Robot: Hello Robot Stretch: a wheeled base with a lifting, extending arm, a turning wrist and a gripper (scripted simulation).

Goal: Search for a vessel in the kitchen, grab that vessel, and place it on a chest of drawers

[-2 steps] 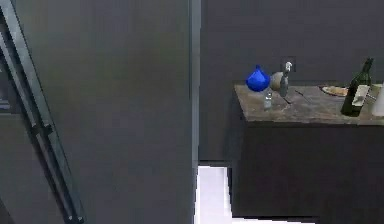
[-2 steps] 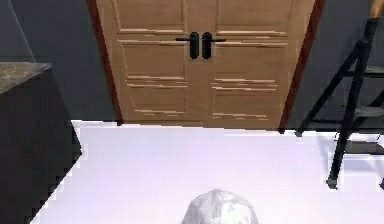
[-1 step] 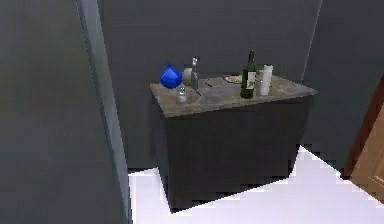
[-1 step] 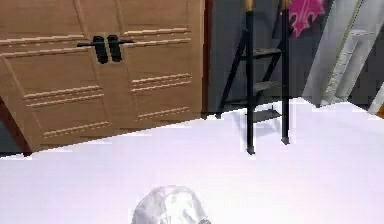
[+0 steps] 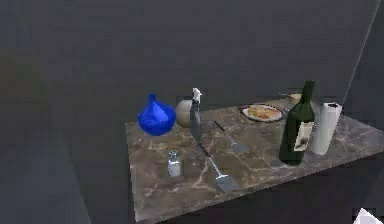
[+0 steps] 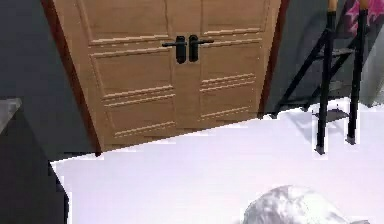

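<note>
Nearest, by the countertop's [image 5: 150,185] front edge, a small shaker [image 5: 174,163] and a spatula [image 5: 221,176]; toward the right edge, a dark wine bottle [image 5: 297,126] beside a paper towel roll [image 5: 326,128]. Farther back, close to the far left corner and just left of a spray bottle [image 5: 196,113], the blue vessel [image 5: 155,118], upright, bulbous below and drawn to a narrow top. Probably stiff, smooth, breakable and fairly light; best taken at the narrowing above the belly, gently, against slipping; no telling how the jaws stand.
</note>
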